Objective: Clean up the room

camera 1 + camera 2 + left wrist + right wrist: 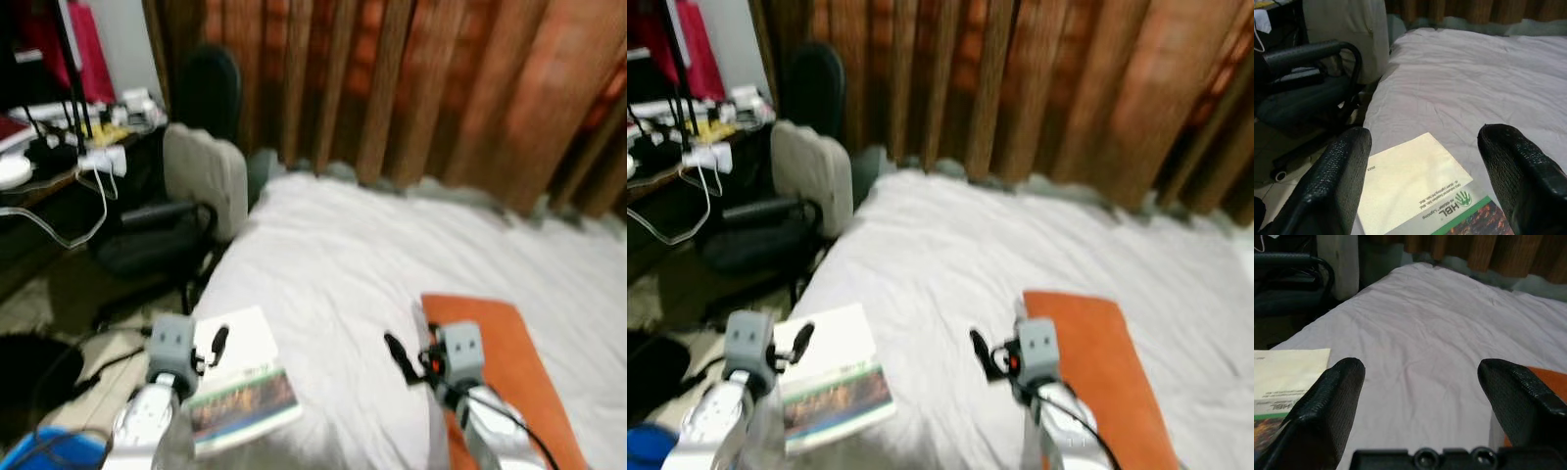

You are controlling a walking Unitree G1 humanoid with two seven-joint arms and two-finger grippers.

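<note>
A white booklet with a green and picture strip (240, 377) lies flat on the near left corner of the bed (372, 255), which is covered by a white sheet. On the bed's near right part lies a flat orange cloth (500, 362). My left gripper (211, 343) hovers open over the booklet (1415, 186), holding nothing. My right gripper (404, 354) is open and empty above the white sheet, just left of the orange cloth (1547, 382).
A black office chair (162, 230) with a beige cushion (206, 176) stands close to the bed's left side. Behind it is a cluttered desk (59, 147) with trailing cables. Brown curtains (441, 88) hang beyond the bed. A blue object (49, 452) sits on the floor at near left.
</note>
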